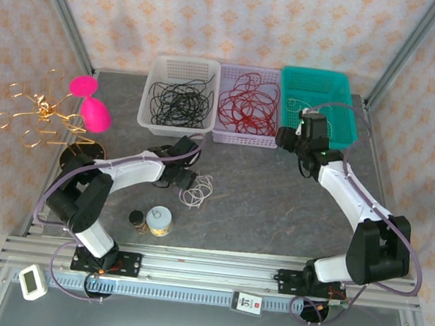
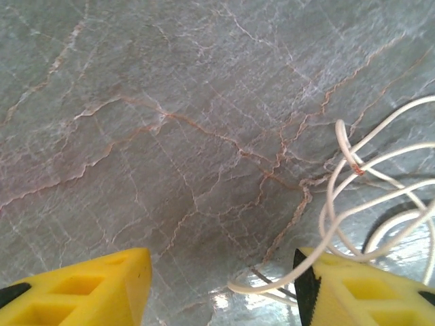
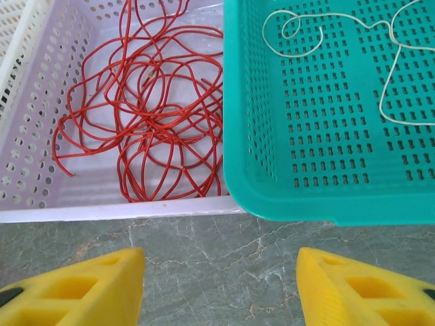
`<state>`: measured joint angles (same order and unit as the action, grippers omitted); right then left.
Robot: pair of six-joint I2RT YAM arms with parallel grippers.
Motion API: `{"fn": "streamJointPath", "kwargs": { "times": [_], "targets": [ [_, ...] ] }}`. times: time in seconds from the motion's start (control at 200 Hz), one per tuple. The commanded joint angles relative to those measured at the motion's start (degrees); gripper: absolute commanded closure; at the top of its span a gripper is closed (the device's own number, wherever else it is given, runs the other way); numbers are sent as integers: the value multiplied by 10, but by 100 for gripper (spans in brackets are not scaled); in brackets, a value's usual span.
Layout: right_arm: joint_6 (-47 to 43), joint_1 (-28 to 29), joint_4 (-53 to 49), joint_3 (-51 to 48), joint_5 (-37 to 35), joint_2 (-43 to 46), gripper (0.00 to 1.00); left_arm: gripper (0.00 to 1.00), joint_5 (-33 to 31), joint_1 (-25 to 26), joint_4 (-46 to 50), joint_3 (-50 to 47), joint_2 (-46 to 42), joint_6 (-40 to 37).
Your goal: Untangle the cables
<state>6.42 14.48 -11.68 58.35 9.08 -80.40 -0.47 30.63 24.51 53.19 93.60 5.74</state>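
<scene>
A loose off-white cable lies in curls on the grey table. My left gripper hovers low just left of it. In the left wrist view the cable loops across the right fingertip, and one strand reaches into the gap. That gripper is open and grips nothing. Black cables lie in the white basket and red cables in the lilac one. An off-white cable lies in the teal basket. My right gripper is open and empty above bare table before the baskets.
A gold wire ornament and a pink object stand at the left. A lidded jar and a small dark jar sit near the front edge. A white timer lies on the rail.
</scene>
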Motion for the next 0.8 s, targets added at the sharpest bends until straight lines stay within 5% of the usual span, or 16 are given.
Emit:
{"fn": "streamJointPath", "kwargs": {
  "times": [0.0, 0.19, 0.44, 0.651, 0.796],
  "targets": [
    [-7, 0, 8, -12, 3, 21, 40, 41, -12, 0, 17, 30, 31, -53],
    [-10, 0, 11, -24, 1, 32, 40, 52, -5, -4, -5, 30, 60, -65],
    [-9, 0, 14, -23, 24, 48, 40, 100, -25, 7, -22, 25, 21, -59],
    [-36, 13, 89, -65, 176, 95, 40, 100, -58, 54, -1, 34, -128, -68],
    [-80, 85, 161, -95, 272, 122, 33, 100, -44, 79, 6, 64, -207, -77]
  ]
}}
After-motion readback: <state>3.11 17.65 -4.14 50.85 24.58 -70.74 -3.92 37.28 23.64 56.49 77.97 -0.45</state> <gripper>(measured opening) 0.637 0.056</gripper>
